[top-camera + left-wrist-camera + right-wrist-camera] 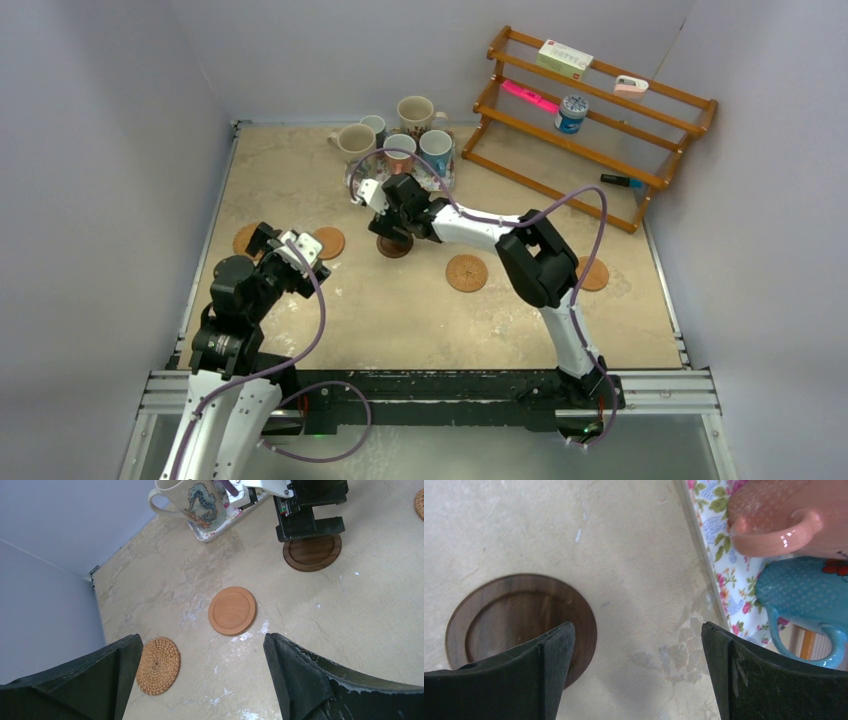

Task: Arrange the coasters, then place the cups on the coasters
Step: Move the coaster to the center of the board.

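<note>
Right wrist view pretty much tells you where things are at: the right gripper (638,630) hangs low over the table (624,540) with its jaws spread wide and nothing between them. One finger is over the edge of the dark brown coaster (499,615), though I can't tell if it's touching. The floral tray (716,565) sits just off to the other side, with the reddish-orange mug (774,510) and the light blue mug (799,590) on it. My read is the coasters are about laid out. Top view has them in a loose row across the table: left woven coaster (244,238), smooth orange coaster (329,242), the dark one, then the middle woven coaster (466,272) and the far-right woven coaster (595,276), half hidden behind the arm. So the step coming up looks like fetching a mug. To do that well I'd lift straight up off the dark coaster first so a finger doesn't drag it. Then go for a mug at the near edge of the tray and grip across its wall rather than the handle, since they're crowded together and a neighbour would be easy to knock. Pose-wise the right arm is stretched far forward and leftward, elbow bent, wrist pitched down. The left gripper (202,637) is spread too and empty, hovering above the smooth orange coaster with the left woven one just beside a finger. That arm is folded up close to its base.
</note>
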`<action>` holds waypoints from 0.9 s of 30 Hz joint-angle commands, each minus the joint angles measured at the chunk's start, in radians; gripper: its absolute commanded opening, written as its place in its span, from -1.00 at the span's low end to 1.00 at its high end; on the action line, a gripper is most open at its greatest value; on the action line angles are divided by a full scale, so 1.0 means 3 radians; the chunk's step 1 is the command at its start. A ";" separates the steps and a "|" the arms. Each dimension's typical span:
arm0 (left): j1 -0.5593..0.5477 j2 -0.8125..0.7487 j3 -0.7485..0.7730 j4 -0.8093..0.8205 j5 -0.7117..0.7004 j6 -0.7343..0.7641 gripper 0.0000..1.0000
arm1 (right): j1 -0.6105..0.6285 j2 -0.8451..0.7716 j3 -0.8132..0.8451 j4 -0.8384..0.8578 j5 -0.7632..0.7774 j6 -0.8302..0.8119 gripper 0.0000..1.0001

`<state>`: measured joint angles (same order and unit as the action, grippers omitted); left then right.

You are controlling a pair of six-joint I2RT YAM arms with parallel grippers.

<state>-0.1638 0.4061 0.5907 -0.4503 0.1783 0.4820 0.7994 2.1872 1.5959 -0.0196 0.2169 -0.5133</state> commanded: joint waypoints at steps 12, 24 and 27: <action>0.0025 0.1186 0.0592 0.0272 0.0048 0.0311 1.00 | -0.0419 -0.1530 -0.0571 -0.0990 -0.1011 0.0218 0.98; 0.0019 0.2131 0.0237 0.1162 -0.0464 0.0758 1.00 | -0.0767 -0.2974 -0.1976 -0.0691 -0.1199 0.0353 0.98; 0.0012 0.2293 0.0161 0.1271 -0.0532 0.0829 1.00 | -0.0768 -0.3176 -0.2131 -0.0655 -0.1221 0.0401 0.97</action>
<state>-0.1638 1.0515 0.6655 -0.1822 0.0696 0.6739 0.5747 1.3170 0.9916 -0.2584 -0.1062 -0.4351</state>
